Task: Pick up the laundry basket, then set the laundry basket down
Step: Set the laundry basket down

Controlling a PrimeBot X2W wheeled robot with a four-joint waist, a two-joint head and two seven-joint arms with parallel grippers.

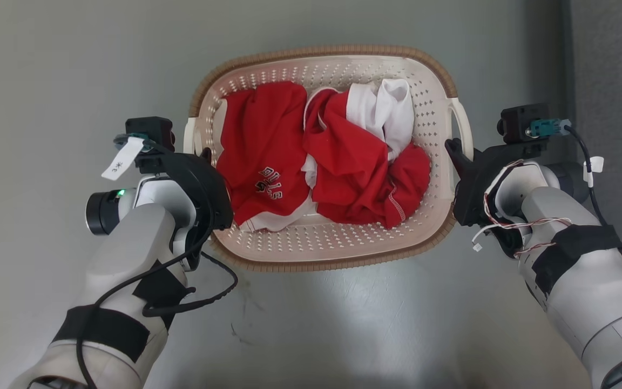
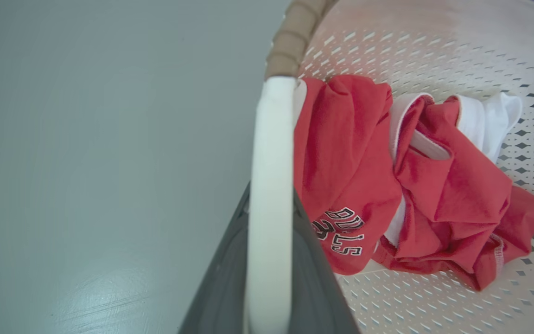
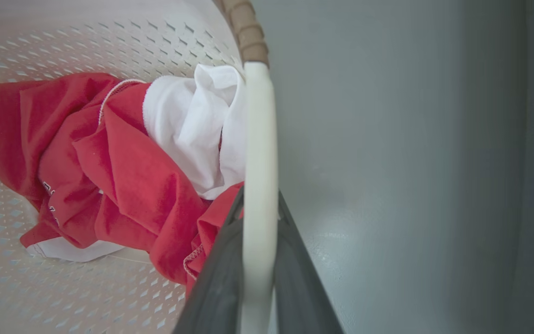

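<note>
The laundry basket (image 1: 322, 53), cream-white with perforated walls and a brown rim, lies between my two arms on the grey floor. Red and white clothes (image 1: 316, 156) fill its bottom. My left gripper (image 1: 203, 158) is shut on the basket's left white handle (image 2: 271, 185), one dark finger (image 2: 220, 287) on each side of the bar. At the opposite side, my right gripper (image 1: 454, 148) is shut on the right white handle (image 3: 260, 162) in the same way, its fingers (image 3: 216, 287) hugging the bar. Whether the basket is off the floor I cannot tell.
Smooth grey floor (image 1: 46, 81) surrounds the basket, with room to the left and in front. A darker grey upright surface (image 1: 613, 65) runs along the far right, close beside my right arm. A black cable (image 1: 203, 297) loops off my left forearm.
</note>
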